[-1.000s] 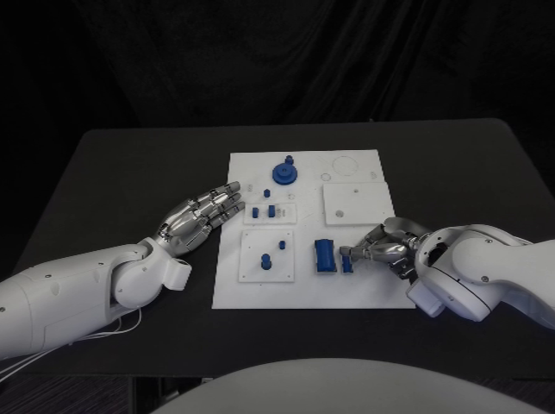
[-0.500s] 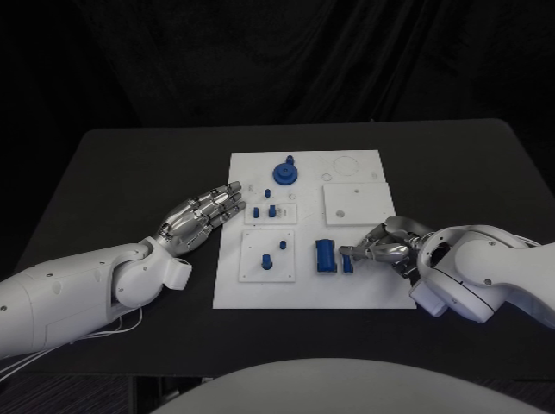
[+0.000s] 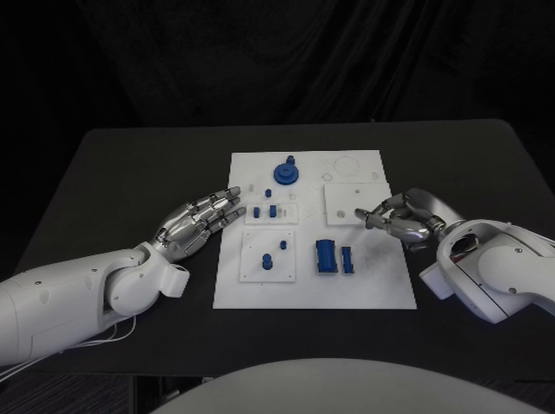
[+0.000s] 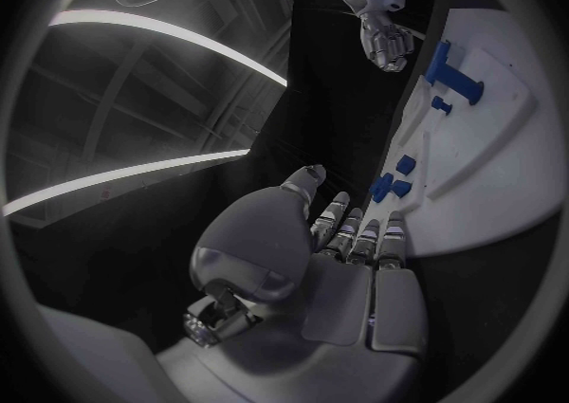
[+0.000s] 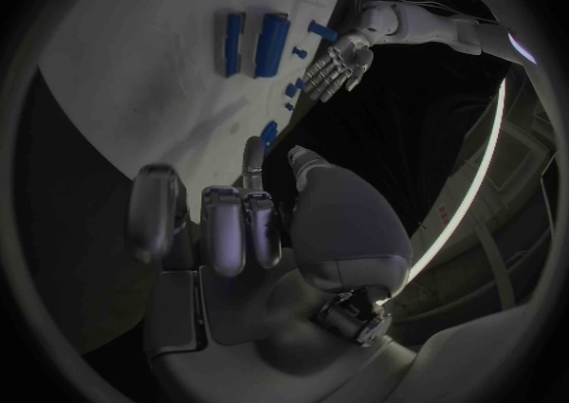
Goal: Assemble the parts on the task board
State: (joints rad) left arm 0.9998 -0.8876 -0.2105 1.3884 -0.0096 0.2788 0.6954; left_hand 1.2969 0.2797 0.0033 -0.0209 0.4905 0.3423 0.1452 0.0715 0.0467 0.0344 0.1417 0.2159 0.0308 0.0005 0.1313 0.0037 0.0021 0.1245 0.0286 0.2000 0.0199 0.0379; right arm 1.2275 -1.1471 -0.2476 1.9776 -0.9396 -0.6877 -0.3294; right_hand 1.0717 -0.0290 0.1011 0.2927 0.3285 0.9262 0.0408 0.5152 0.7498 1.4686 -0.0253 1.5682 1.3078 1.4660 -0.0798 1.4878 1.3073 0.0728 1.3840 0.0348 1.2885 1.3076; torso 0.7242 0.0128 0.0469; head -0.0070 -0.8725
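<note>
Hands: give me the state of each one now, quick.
Left hand: open, fingers spread, holding nothing, beside the task board.
Right hand: fingers curled in, nothing in them, over the board's right side.

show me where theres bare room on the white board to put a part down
Free: the near strip of the white task board, below the two upright blue blocks, and the far left corner beside the round blue knob. Crowded: the middle, between the left hand and right hand, with the small blue pegs.

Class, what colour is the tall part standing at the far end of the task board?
Blue. The tall part shows best in the head view.
</note>
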